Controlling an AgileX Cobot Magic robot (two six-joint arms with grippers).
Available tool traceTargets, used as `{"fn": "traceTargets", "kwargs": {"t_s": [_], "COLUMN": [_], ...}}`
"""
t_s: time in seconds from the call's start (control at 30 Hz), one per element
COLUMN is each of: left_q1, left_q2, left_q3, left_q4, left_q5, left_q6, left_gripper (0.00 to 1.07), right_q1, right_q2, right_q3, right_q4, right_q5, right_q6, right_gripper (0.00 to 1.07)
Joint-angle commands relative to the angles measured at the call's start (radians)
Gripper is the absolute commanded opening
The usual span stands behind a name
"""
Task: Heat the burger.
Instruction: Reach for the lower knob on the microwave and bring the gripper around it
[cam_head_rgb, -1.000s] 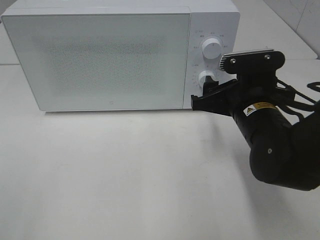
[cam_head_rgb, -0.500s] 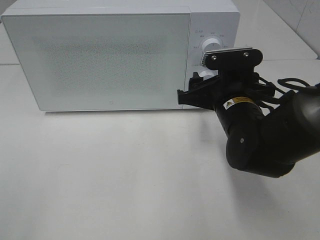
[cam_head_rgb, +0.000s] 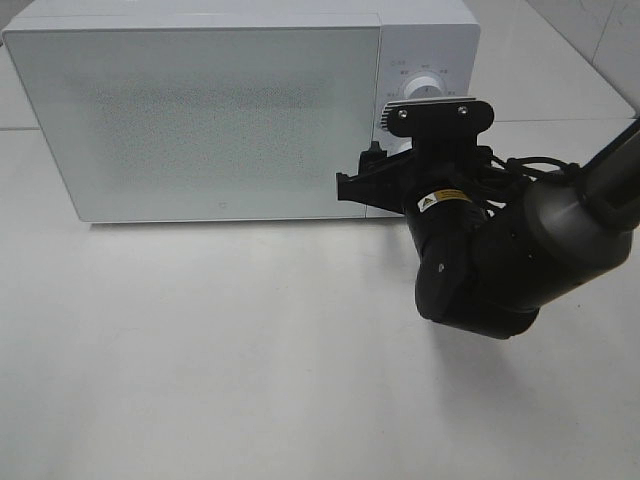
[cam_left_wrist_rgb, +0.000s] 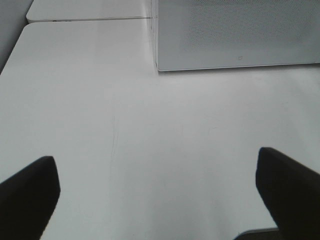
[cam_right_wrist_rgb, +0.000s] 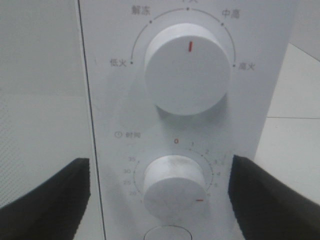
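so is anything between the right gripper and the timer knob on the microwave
Nothing visible. The right gripper is open, facing the control panel, and its wrist view shows the timer knob framed between its fingers with no object in front. The door is shut; no burger is in view.

Exterior high view: looks down on the microwave (cam_head_rgb: 200, 110) and tabletop (cam_head_rgb: 200, 350). Left wrist view: low across the tabletop toward the microwave's door. Right wrist view: close, facing its dials (cam_right_wrist_rgb: 187, 75).

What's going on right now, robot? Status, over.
Left gripper open above the table. Right gripper open at the microwave's timer knob. Burger not in view; door shut.
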Motion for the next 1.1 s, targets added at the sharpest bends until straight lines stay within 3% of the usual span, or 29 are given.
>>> {"fn": "traceTargets", "kwargs": {"t_s": [0.03, 0.37, 0.8, 0.87, 0.9, 0.93, 1.0, 1.03, 1.07, 1.1], "left_q1": [0.003, 0.003, 0.003, 0.003, 0.003, 0.003, 0.003, 0.003, 0.003, 0.003], "left_q2": [-0.023, -0.018, -0.018, -0.018, -0.018, -0.018, -0.018, -0.018, -0.018, -0.018], "left_q3": [0.001, 0.001, 0.001, 0.001, 0.001, 0.001, 0.001, 0.001, 0.001, 0.001], "left_q4": [-0.001, 0.001, 0.001, 0.001, 0.001, 0.001, 0.001, 0.001, 0.001, 0.001], "left_q5": [-0.013, -0.013, -0.013, -0.013, -0.013, -0.013, -0.013, -0.013, -0.013, -0.013], "left_q6": [-0.007, -0.007, -0.007, -0.007, -0.007, -0.007, -0.007, -0.007, -0.007, -0.007], "left_gripper": [1.0, 1.0, 1.0, 1.0, 1.0, 1.0, 1.0, 1.0, 1.0, 1.0], "right_q1": [-0.011, -0.031, -0.031, -0.031, -0.031, -0.031, -0.031, -0.031, -0.031, -0.031], "right_q2": [0.016, 0.085, 0.084, 0.084, 0.084, 0.084, 0.084, 0.084, 0.084, 0.084], "right_q3": [-0.021, -0.081, -0.086, -0.086, -0.086, -0.086, -0.086, -0.086, -0.086, -0.086], "right_q4": [-0.001, -0.004, 0.031, 0.031, 0.031, 0.031, 0.031, 0.031, 0.031, 0.031], "right_q5": [-0.171, -0.139, -0.138, -0.136, -0.136, -0.136, -0.134, -0.134, -0.134, -0.134], "right_q6": [0.016, 0.018, 0.0, 0.0, 0.002, 0.002, 0.003, 0.003, 0.003, 0.003], "right_gripper": [0.75, 0.75, 0.72, 0.67, 0.57, 0.57, 0.4, 0.4, 0.33, 0.22]}}
